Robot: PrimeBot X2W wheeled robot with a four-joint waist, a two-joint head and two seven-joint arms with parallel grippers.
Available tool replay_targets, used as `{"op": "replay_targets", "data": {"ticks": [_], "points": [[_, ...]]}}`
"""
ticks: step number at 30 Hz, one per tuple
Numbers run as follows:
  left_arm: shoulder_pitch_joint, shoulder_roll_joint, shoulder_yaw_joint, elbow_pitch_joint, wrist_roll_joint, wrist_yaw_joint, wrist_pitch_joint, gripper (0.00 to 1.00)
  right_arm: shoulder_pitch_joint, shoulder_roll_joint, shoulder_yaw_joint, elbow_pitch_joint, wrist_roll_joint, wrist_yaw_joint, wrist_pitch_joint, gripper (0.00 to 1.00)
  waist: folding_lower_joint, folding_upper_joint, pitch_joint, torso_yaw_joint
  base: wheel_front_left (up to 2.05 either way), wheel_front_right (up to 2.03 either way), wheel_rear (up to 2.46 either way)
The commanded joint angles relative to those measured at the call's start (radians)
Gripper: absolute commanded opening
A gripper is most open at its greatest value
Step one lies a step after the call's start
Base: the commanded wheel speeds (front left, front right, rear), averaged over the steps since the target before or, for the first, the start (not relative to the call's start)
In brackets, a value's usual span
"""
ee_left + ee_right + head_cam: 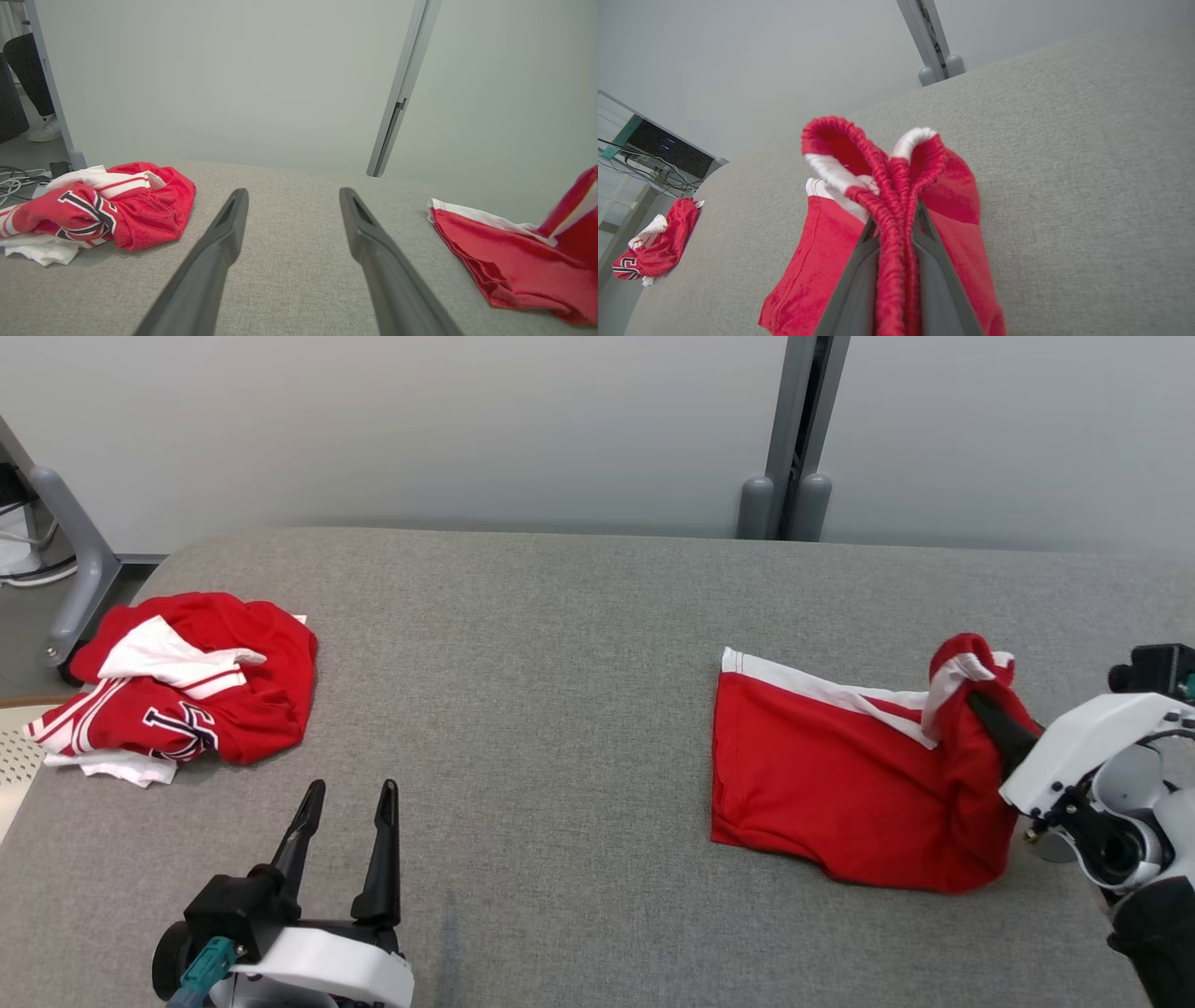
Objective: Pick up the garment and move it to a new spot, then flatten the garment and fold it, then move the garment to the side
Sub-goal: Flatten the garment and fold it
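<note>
A crumpled red and white jersey [187, 681] is lying at the left of the frame on the grey cloth table [560, 663]. A grey post [794, 439] is standing at the top, against the pale wall [373, 429]. Cables [11, 182] are lying at the far left edge.

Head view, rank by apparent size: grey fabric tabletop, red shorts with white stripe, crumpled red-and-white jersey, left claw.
1. grey fabric tabletop
2. red shorts with white stripe
3. crumpled red-and-white jersey, only slightly smaller
4. left claw, though camera nearness inflates it
</note>
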Motion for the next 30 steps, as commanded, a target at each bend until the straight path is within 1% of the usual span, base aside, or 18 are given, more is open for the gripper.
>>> {"op": "replay_targets", "data": {"ticks": [1, 5, 7, 11, 14, 18, 23, 24, 25, 27, 30], "points": [[-0.011, 0.004, -0.001, 0.003, -0.01, 0.0, 0.0, 1.0, -0.019, 0.012, -0.005, -0.006, 0.016, 0.0, 0.01, 0.0, 0.0, 0.0, 0.0, 0.004, 0.0, 0.0, 0.0], [-0.028, 0.004, -0.028, 0.009, -0.02, 0.001, 0.0, 1.0, -0.051, 0.074, -0.021, 0.028, 0.038, 0.0, 0.03, 0.0, 0.0, 0.0, 0.011, 0.029, 0.0, 0.0, 0.0], [-0.034, 0.004, -0.047, 0.011, -0.026, 0.003, 0.0, 1.0, -0.075, 0.102, -0.032, 0.068, 0.039, 0.0, 0.03, 0.0, 0.0, 0.0, 0.019, 0.047, 0.0, 0.0, 0.0], [-0.056, 0.004, -0.087, 0.012, -0.045, 0.012, 0.0, 1.0, -0.123, 0.156, -0.039, 0.163, 0.007, 0.0, 0.015, 0.0, 0.0, 0.0, 0.037, 0.087, 0.0, 0.0, 0.0], [-0.067, 0.004, -0.117, 0.014, -0.058, 0.019, 0.0, 1.0, -0.152, 0.184, -0.033, 0.216, -0.015, 0.0, -0.001, 0.0, 0.0, 0.0, 0.048, 0.116, 0.0, 0.0, 0.0], [-0.075, 0.004, -0.15, 0.017, -0.072, 0.03, 0.0, 1.0, -0.17, 0.208, -0.013, 0.267, -0.049, 0.0, -0.024, 0.0, 0.0, 0.0, 0.058, 0.142, 0.0, 0.0, 0.0], [-0.078, 0.004, -0.168, 0.019, -0.085, 0.044, 0.0, 1.0, -0.191, 0.215, 0.009, 0.334, -0.089, 0.0, -0.057, 0.0, 0.0, 0.0, 0.063, 0.152, 0.0, 0.0, 0.0], [-0.079, 0.004, -0.169, 0.019, -0.085, 0.045, 0.0, 1.0, -0.196, 0.216, 0.011, 0.342, -0.093, 0.0, -0.066, 0.42, 0.0, 0.0, 0.063, 0.152, 0.0, 0.0, 0.0], [-0.079, 0.004, -0.169, 0.02, -0.083, 0.046, 0.0, 1.0, -0.199, 0.219, 0.012, 0.347, -0.095, 0.0, -0.072, 1.0, 0.0, 0.0, 0.062, 0.15, 0.0, 0.0, 0.0], [-0.079, 0.004, -0.165, 0.022, -0.081, 0.048, 0.0, 1.0, -0.196, 0.216, 0.019, 0.341, -0.099, 0.0, -0.096, 1.0, 0.0, 0.0, 0.058, 0.143, 0.0, 0.0, 0.0], [-0.07, 0.004, -0.15, 0.022, -0.07, 0.049, 0.0, 1.0, -0.17, 0.2, 0.048, 0.29, -0.11, 0.0, -0.147, 1.0, 0.0, 0.0, 0.046, 0.125, 0.0, 0.0, 0.0]]}}
